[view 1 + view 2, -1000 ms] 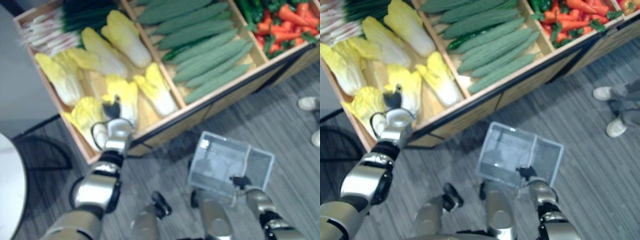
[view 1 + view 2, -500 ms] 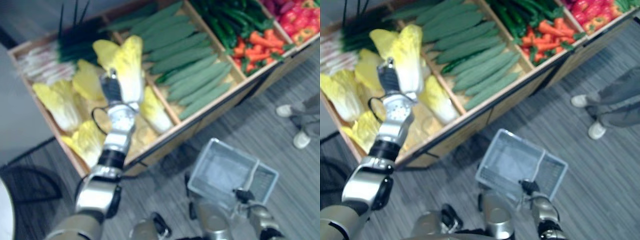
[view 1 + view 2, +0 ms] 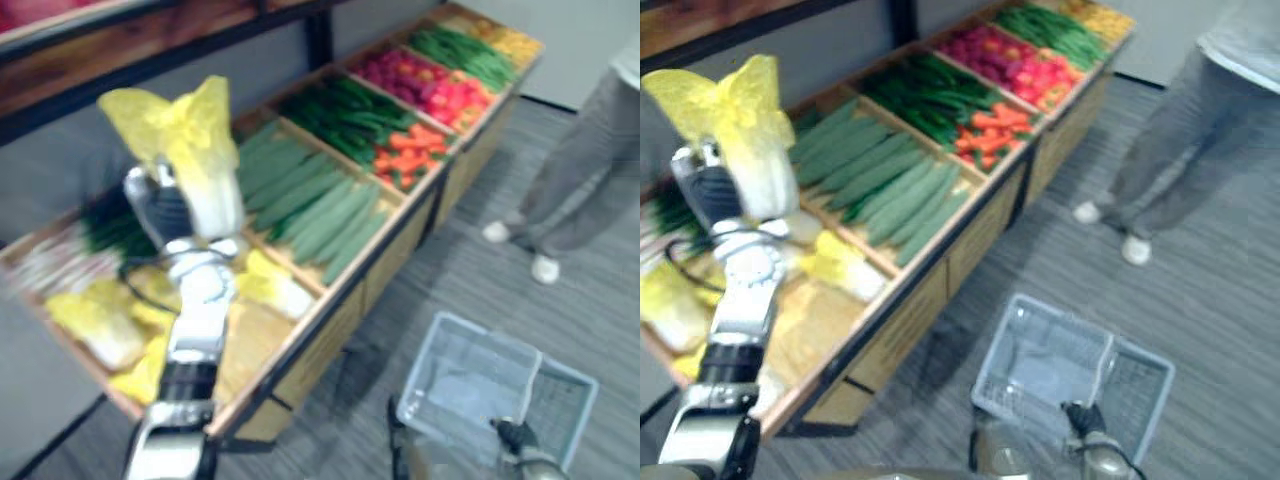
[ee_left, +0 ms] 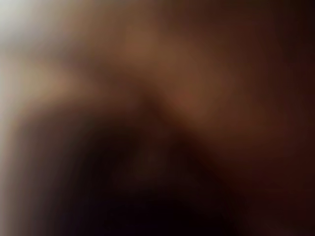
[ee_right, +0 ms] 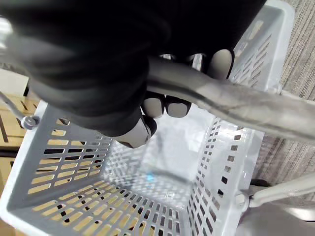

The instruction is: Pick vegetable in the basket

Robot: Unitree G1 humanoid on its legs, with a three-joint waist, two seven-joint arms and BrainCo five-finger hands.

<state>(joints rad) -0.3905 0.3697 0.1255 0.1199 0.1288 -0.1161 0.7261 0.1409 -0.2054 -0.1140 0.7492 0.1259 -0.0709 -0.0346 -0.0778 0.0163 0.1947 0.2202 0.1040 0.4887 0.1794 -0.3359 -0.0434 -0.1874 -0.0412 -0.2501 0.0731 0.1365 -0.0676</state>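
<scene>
We see L hand (image 3: 163, 205) closed round the white base of a napa cabbage (image 3: 188, 135), held upright w/ yellow leaves on top, above the wooden veg stand (image 3: 330, 318) & over the bin w/ more cabbages (image 3: 95, 325). Cucumbers (image 3: 315, 205) fill the next bin. R hand (image 5: 134, 133) has its fingers curled round the handle (image 5: 231, 101) of the grey basket (image 5: 64, 147), low on the robot's right over the floor, well apart from the cabbage. A person (image 3: 590, 150) stands by the stand's far end.
</scene>
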